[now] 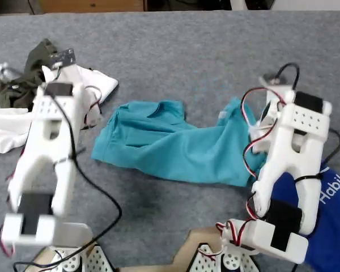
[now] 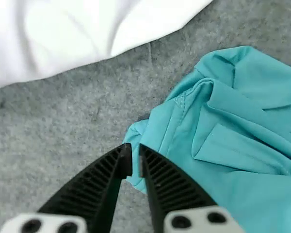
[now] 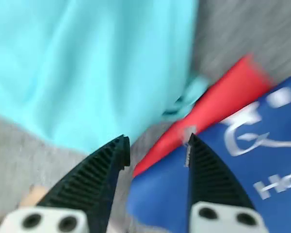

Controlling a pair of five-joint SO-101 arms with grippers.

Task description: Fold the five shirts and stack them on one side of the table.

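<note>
Grey felt-like cloth is what the desk (image 1: 187, 45) is covered in. Its far half is left bare right up to the far edge, so that's where the open room is found. Dead centre a teal shirt (image 1: 175, 141) is spread out, rumpled and unfolded, with the collar end nearer the left arm (image 1: 48, 147). A strip of bare desk is left between its near hem and the arm bases.

At the left side a white shirt (image 1: 5, 122) is bunched up, partly covered by that arm and cut off at the frame edge. At the near right corner a blue shirt (image 1: 328, 232) is tucked under the right arm (image 1: 292, 147). A red stripe (image 3: 218, 102) is seen along its edge, just beside the teal cloth. A dark olive shirt (image 1: 11, 90) is crumpled at the far left, touching the white one.

The left hand (image 2: 135, 162) is clenched almost shut, with only a sliver of gap and nothing gripped, its tips over the teal shirt's corner. The right hand (image 3: 155, 148) is held released, jaws partly apart, over the red stripe.

White lettering (image 1: 331, 190) is printed on the blue shirt and only partly seen. A small pale tag (image 1: 222, 116) is spotted on the teal shirt, too small to be read.
</note>
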